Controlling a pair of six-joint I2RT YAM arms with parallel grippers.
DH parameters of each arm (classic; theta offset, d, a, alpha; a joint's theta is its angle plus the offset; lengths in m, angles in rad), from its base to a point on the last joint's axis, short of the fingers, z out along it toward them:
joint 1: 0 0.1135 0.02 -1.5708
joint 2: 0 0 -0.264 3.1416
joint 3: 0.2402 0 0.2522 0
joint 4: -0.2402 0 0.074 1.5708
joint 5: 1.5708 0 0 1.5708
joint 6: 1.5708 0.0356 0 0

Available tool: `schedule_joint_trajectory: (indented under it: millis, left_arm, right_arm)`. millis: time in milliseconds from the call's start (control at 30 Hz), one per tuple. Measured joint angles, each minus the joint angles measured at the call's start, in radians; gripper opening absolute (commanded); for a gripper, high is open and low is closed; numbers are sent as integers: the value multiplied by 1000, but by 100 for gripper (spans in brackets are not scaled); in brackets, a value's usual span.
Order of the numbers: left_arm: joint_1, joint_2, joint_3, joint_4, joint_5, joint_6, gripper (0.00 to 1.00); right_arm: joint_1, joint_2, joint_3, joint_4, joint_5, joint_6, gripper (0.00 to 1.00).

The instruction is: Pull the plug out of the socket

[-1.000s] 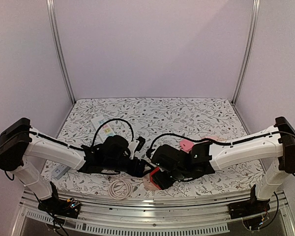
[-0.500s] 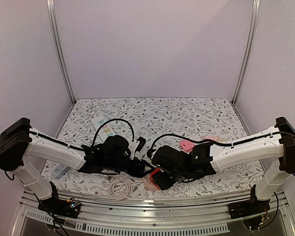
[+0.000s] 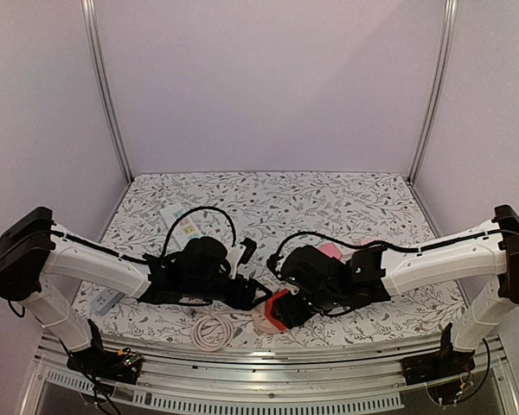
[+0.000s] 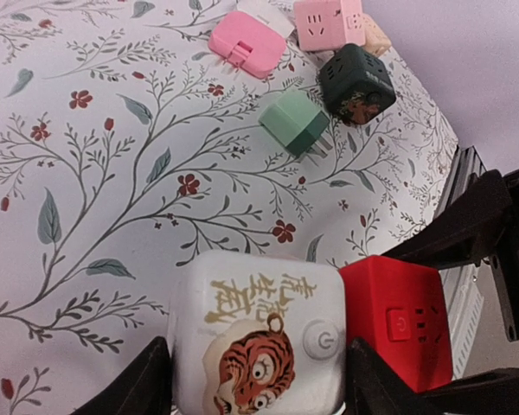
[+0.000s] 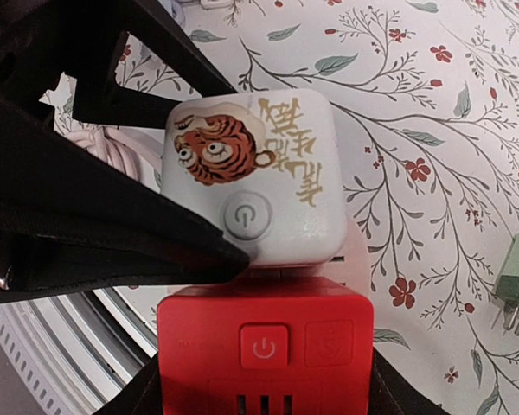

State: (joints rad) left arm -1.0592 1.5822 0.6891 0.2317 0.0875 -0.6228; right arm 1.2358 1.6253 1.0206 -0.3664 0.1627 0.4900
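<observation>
A white cube socket [image 4: 259, 333] with a tiger print sits between the fingers of my left gripper [image 4: 258, 380], which is shut on its two sides. A red cube plug [image 5: 264, 346] with a power button is held by my right gripper [image 5: 265, 389], shut on it. The two cubes sit side by side just above the cloth near the front edge. From the right wrist, the white socket [image 5: 255, 177] stands a narrow gap off the red one, with short prongs still bridging it. From above, the red plug [image 3: 277, 309] shows between both wrists, and the white cube is mostly hidden.
Loose on the flowered cloth lie a green plug [image 4: 294, 123], a dark cube [image 4: 356, 82], a pink cube [image 4: 329, 22] and a pink plug [image 4: 245, 41]. A coiled white cable [image 3: 212, 330] lies near the front rail. A white power strip [image 3: 180, 223] lies at the front left.
My right arm has drawn back a little to the right, taking the red plug with it. The left arm has stayed nearly still with the white socket.
</observation>
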Motion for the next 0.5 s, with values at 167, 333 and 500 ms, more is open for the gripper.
schedule_joint_trajectory:
  millis: [167,333,500]
  left_arm:
    - [0,0,2,-3,-2,2,42]
    - [0,0,4,-7,-2,2,42]
    - [-1,0,6,-10,-2,2,41]
  right_arm:
    - [-1,0,0,0,-2,0,36]
    - [3,0,3,-7,3,-5,36]
    - [29,16,38,-51,37,-15,36]
